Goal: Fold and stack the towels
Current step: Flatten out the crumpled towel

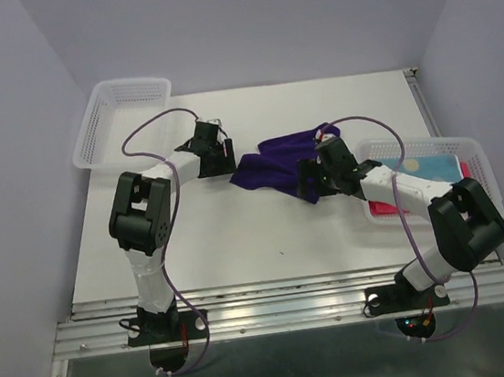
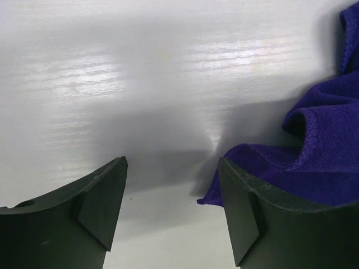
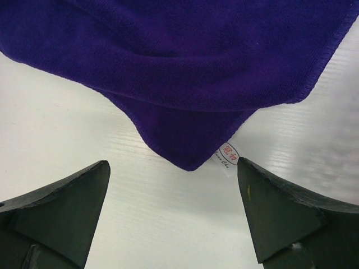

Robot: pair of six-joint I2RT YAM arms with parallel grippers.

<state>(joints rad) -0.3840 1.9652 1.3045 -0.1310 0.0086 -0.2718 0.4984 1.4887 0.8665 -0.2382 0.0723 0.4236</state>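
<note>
Flanking the crumpled dark purple towel [image 1: 272, 163] on the desk [image 1: 239, 236]: left gripper [image 2: 171, 168] spread beside one corner, right gripper [image 3: 174, 168] spread at the labelled corner, seemingly placed to pinch both ends and pull it flat.

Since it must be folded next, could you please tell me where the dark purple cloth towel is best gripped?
Grip the dark purple towel by its white-tagged corner: it lies flat on the table, pointing between the right gripper's open fingers, so come from there.
</note>
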